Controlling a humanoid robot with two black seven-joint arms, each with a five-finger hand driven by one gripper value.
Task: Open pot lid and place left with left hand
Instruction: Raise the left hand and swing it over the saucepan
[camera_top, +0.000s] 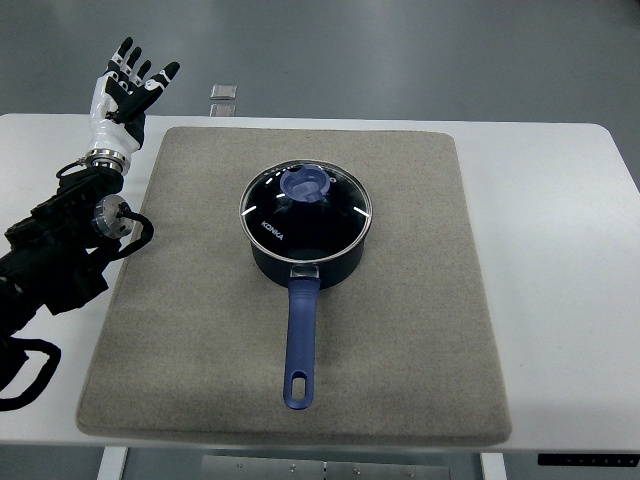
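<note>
A dark blue pot (305, 262) stands in the middle of a grey mat (420, 330). Its glass lid (345, 215) sits shut on it, with a blue knob (307, 184) at the centre. The pot's blue handle (300, 340) points toward the near edge. My left hand (128, 85) is raised at the far left, over the table's back edge, well away from the pot. Its fingers are spread and hold nothing. The black left arm (60, 250) comes in from the left edge.
The mat lies on a white table (560, 250). A small clear object (223, 92) rests at the table's back edge, right of my left hand. Grey floor shows beyond the table.
</note>
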